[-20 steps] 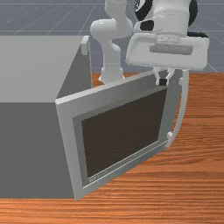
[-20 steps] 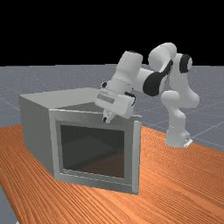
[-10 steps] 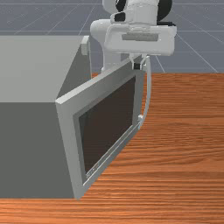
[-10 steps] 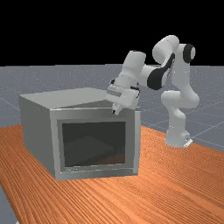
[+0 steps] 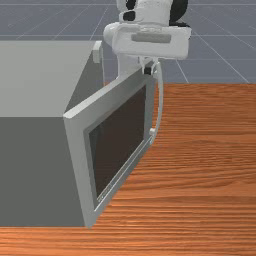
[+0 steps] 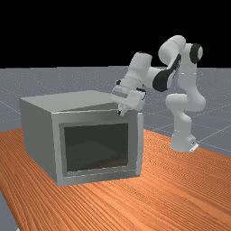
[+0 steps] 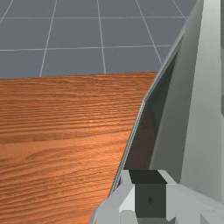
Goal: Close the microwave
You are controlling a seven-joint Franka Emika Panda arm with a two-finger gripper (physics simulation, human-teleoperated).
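Two closed fingers, nothing pinched, by the top of my part-open, grey-framed dark-glass door. Boxy grey microwave sits on the orange-brown wooden desk, front view's left. Pushing too high could skid me over, leaving it ajar imo.

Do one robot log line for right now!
grey rectangular microwave door: partly open | white, black-tipped pincer: at door's top edge, near curved pale handle | closing: unfinished

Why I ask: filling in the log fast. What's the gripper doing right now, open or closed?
Gripper: jaws closed, nothing between them, at the top of the microwave door.
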